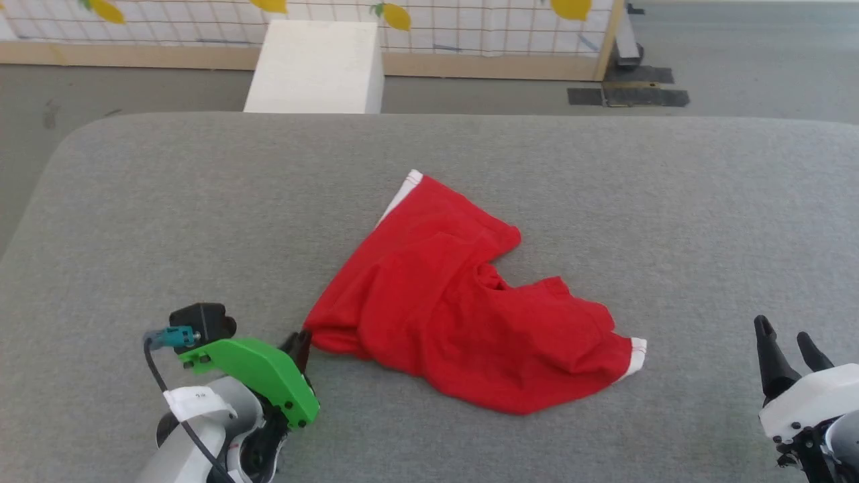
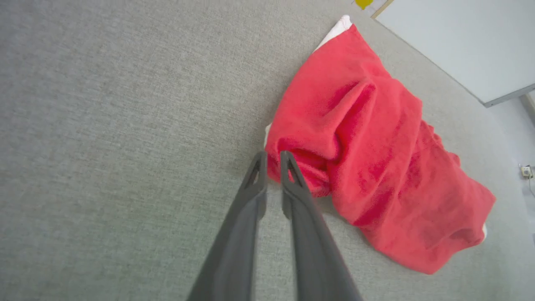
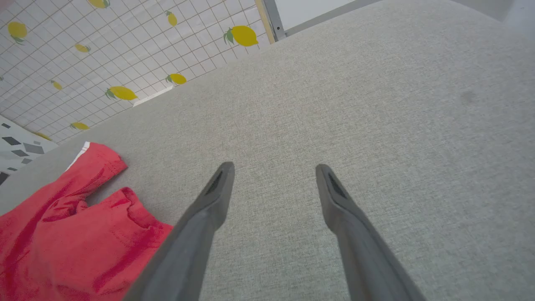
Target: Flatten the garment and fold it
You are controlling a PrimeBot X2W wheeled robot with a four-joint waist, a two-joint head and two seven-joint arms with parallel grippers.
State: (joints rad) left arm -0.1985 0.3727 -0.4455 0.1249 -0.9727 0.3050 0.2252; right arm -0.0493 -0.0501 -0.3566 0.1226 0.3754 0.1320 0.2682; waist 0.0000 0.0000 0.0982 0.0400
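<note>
Grey tabletop (image 1: 134, 201), lemon-print screen (image 1: 470, 27) behind: crumpled red shorts (image 1: 463, 302) lie mid-frame. L claw (image 1: 300, 345) nearly clenched at their lower-left corner, grip unclear; R claw (image 1: 790, 343), lower right, released. Risk: a thin pinch could slip & cloth re-bunch when pulled.

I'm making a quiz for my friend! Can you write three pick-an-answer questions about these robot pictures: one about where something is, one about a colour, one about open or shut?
1. Where does the garment lie? A) in a basket B) on the grey table C) on a chair
2. What colour is the band at its edge? A) white B) blue C) black
3. How does the right gripper stand? A) pinching the garment B) shut C) fingers wide apart
Answers: B, the grey top lies under it; A, white strips edge its ends; C, bare table shows between the fingers.
</note>
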